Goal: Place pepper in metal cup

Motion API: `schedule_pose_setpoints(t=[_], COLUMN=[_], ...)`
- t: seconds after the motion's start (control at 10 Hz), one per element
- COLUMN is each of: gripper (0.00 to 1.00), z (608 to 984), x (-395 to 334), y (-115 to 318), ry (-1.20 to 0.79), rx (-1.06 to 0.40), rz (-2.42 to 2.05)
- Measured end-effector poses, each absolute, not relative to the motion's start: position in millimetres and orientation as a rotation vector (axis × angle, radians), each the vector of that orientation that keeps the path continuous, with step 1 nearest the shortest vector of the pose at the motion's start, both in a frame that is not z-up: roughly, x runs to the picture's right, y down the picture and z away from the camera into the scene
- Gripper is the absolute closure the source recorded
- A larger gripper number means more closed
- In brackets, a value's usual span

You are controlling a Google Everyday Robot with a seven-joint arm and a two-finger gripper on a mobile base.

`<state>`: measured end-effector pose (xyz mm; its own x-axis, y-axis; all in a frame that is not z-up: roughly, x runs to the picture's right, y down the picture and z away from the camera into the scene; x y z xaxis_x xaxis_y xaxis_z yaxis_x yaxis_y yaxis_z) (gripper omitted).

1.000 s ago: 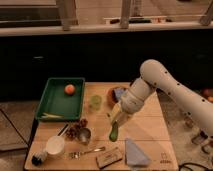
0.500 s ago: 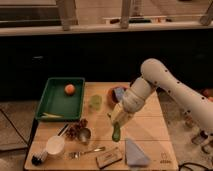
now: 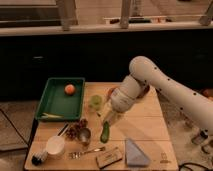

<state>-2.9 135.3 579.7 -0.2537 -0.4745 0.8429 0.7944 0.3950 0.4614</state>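
Observation:
The slim dark-green pepper point(image 3: 105, 132) hangs nearly upright from my gripper point(image 3: 110, 120), which is shut on its top end. It hangs well above the wooden table point(image 3: 150, 127), a little right of the small shiny metal cup point(image 3: 84, 135). The cup stands upright near the table's front left, beside a dark reddish cluster point(image 3: 76, 129). My white arm point(image 3: 165, 90) reaches in from the right.
A green tray point(image 3: 59, 102) at the back left holds an orange fruit point(image 3: 69, 89) and yellowish strips point(image 3: 51, 116). A pale green cup point(image 3: 95, 102), a white cup point(image 3: 55, 145), a fork point(image 3: 87, 151), a small box point(image 3: 109, 157) and a grey cloth point(image 3: 135, 153) lie around.
My gripper and the pepper have shifted slightly left, closer to the metal cup.

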Motion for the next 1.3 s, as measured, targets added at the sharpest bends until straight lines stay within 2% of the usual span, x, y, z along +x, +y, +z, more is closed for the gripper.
schedule_pose_setpoints(t=[0.5,1.3], gripper=[1.00,1.00], z=[573.2,584.5], x=[-38.9,-84.7], y=[126.4,129.0], ry=[-1.336,-1.345], rx=[-0.351,-0.355], rz=[-1.297,-1.326])
